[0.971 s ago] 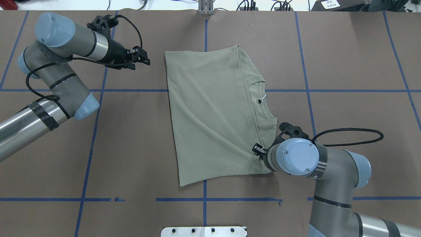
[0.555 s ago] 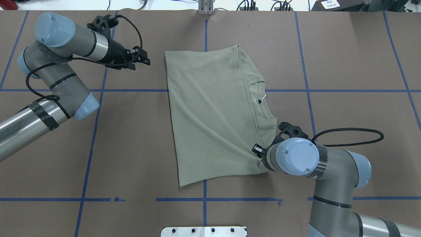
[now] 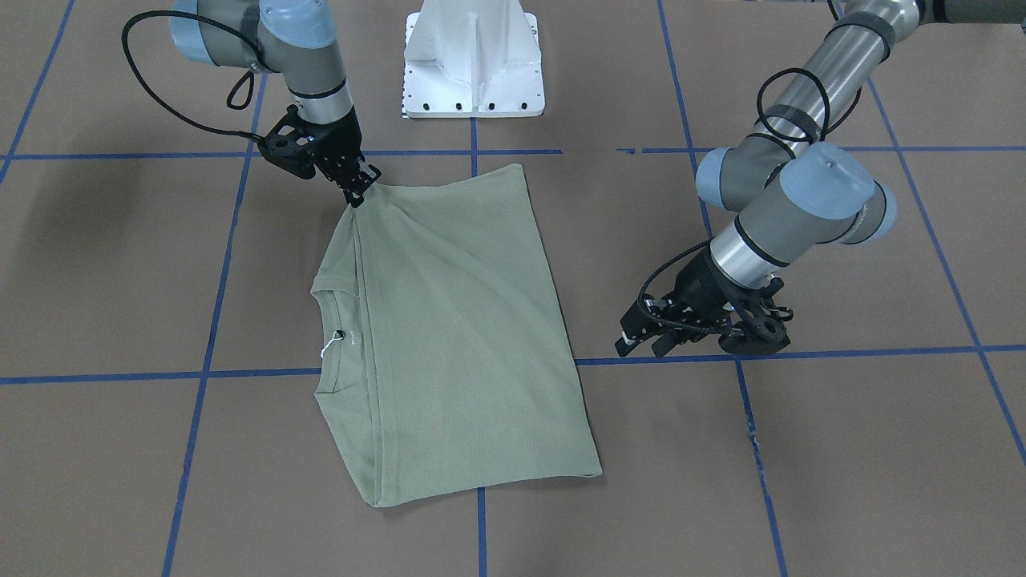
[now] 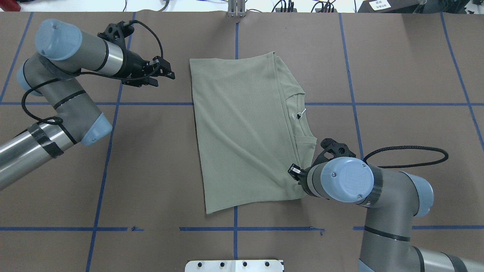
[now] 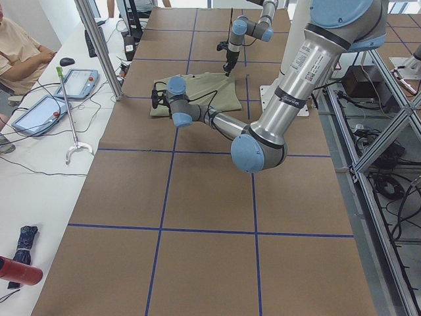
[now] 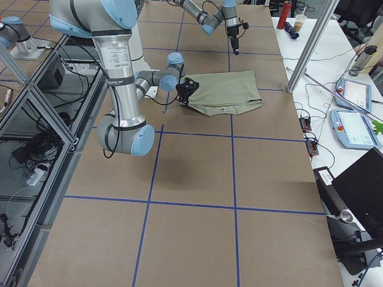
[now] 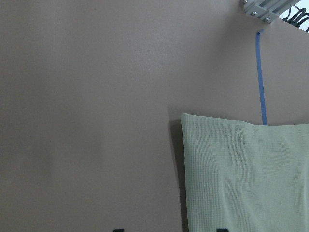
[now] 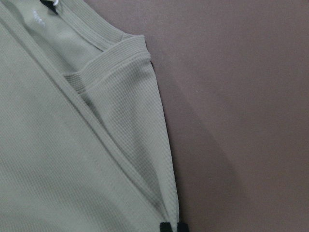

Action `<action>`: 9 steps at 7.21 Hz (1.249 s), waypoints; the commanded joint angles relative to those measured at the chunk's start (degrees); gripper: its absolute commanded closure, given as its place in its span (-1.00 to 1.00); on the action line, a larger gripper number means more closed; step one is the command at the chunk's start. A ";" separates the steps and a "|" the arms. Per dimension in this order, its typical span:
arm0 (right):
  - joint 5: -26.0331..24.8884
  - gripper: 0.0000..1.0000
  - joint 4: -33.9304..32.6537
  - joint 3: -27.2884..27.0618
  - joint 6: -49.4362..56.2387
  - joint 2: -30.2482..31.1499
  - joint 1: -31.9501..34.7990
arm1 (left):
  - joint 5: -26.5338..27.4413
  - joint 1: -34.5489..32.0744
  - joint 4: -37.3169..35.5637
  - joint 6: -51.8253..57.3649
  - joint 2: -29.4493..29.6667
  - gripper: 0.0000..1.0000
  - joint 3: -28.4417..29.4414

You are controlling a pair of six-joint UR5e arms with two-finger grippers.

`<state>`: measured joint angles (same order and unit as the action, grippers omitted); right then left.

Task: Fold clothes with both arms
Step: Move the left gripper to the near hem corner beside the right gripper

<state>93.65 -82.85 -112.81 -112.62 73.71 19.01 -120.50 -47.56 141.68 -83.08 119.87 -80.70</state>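
Note:
The sage-green shirt [image 4: 242,128] lies folded flat on the brown table, collar and white tag string [image 4: 302,112] toward the robot's right. It also shows in the front-facing view [image 3: 449,336]. My right gripper [image 4: 295,172] is shut on the shirt's near right corner, seen pinched in the front-facing view [image 3: 358,195] and in the right wrist view [image 8: 174,226]. My left gripper [image 4: 171,73] is open and empty. It hovers just off the shirt's far left corner, apart from the cloth [image 3: 641,343]. The left wrist view shows that corner [image 7: 241,179] ahead.
The white pedestal base [image 3: 473,56] stands at the table's near edge behind the shirt. A metal post [image 4: 236,9] rises at the far edge. Blue tape lines grid the brown table cover [image 4: 397,68]. Tablets [image 5: 39,112] lie on the operators' side table.
My left arm has shifted slightly, its gripper still open beside the far left corner. My right arm's elbow has moved a little right, with the gripper still on the shirt corner.

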 commanded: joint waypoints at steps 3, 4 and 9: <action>-0.39 1.00 -0.12 -1.00 -5.07 -0.41 -2.48 | 2.80 9.66 -0.35 -13.76 -9.39 -0.42 -16.23; -0.39 1.00 -0.21 -1.70 -6.37 -0.41 -3.09 | 3.16 11.77 -0.43 -16.38 -9.57 -0.42 -17.03; -1.10 1.00 -7.15 -2.15 -7.88 -3.40 -4.51 | 13.77 24.59 -10.08 -21.33 -9.57 -0.42 -20.46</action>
<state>92.65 -89.71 -115.07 -120.82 70.26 14.37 -109.71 -26.17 134.77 -104.22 110.37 -100.40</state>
